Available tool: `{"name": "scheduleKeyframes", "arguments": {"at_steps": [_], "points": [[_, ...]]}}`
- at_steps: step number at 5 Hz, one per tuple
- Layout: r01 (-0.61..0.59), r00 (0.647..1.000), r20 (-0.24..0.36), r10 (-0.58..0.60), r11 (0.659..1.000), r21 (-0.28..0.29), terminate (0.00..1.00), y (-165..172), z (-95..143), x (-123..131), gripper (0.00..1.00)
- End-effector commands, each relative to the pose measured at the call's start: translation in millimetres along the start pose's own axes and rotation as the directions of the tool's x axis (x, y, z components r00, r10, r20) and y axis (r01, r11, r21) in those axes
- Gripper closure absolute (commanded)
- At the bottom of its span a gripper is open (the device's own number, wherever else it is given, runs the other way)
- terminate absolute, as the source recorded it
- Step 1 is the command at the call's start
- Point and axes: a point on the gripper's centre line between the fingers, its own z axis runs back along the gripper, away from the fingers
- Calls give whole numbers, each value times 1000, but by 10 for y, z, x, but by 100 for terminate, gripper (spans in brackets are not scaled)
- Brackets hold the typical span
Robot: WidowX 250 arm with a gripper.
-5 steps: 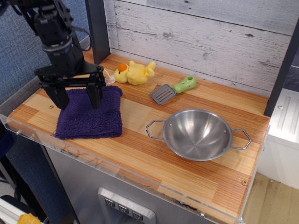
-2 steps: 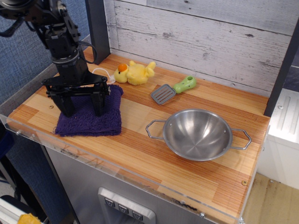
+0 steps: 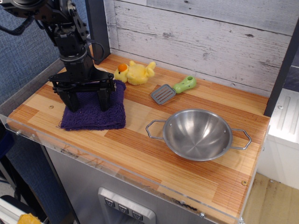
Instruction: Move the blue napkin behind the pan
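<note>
The blue napkin [image 3: 96,117], a dark purple-blue fuzzy cloth, lies flat at the left end of the wooden table. My black gripper [image 3: 87,106] stands straight over it, jaws spread wide. Both fingertips [image 3: 104,100] are down near the cloth's middle, and nothing is pinched between them. The shiny steel pan [image 3: 197,134] with two wire loop handles sits to the right of the napkin, well apart from it and from the gripper.
A yellow plush duck [image 3: 134,72] lies just behind the napkin. A small grey spatula with a green handle [image 3: 174,89] lies behind the pan. A dark post [image 3: 97,28] and the plank wall [image 3: 210,37] bound the back. The table's front edge [image 3: 117,175] has a clear lip.
My gripper has moved right and a little toward the back, lowering onto the cloth. The napkin has shifted slightly right with it. The pan, duck and spatula have not moved.
</note>
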Motion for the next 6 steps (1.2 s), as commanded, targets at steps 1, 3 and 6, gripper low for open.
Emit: {"name": "scheduleKeyframes", "arguments": {"at_steps": [1, 3, 6], "points": [[89, 995, -36, -91, 995, -45, 0, -436, -120, -106, 0], [187, 981, -39, -190, 980, -74, 0, -895, -159, -146, 0], [352, 931, -60, -360, 929, -111, 0, -1462, -193, -413, 0]]}}
